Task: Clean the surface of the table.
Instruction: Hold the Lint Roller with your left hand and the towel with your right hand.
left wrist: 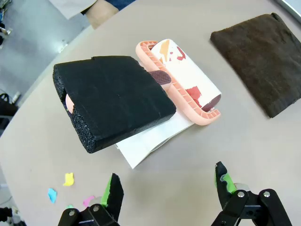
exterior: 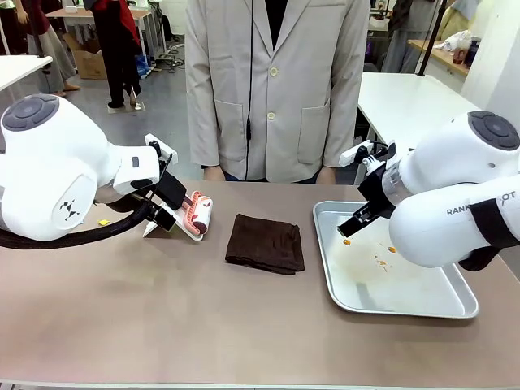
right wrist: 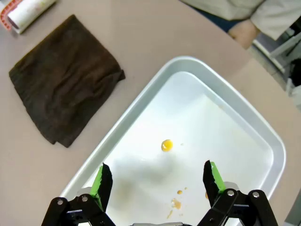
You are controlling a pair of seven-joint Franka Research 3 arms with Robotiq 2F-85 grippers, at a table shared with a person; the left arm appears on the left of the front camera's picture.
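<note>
The taupe-brown table (exterior: 244, 325) carries a lint roller (exterior: 197, 213) at its left. In the left wrist view the lint roller (left wrist: 188, 80) has a pink frame, a white roll with red scraps stuck to it, and a black foam handle (left wrist: 113, 99); it rests on a white sheet (left wrist: 150, 141). My left gripper (exterior: 166, 219) hovers just short of the handle, and its view shows the left gripper (left wrist: 168, 188) open with nothing between the fingers. My right gripper (exterior: 351, 227) hangs open over the silver tray (exterior: 406, 305); in its own view the right gripper (right wrist: 157, 183) stands above a yellow blob (right wrist: 166, 145).
A folded dark brown cloth (exterior: 266, 242) lies mid-table between roller and tray. Small coloured paper scraps (left wrist: 68, 179) dot the table near the left gripper. Orange crumbs (exterior: 382, 258) lie in the tray. A person in a beige coat (exterior: 276, 89) stands at the far edge.
</note>
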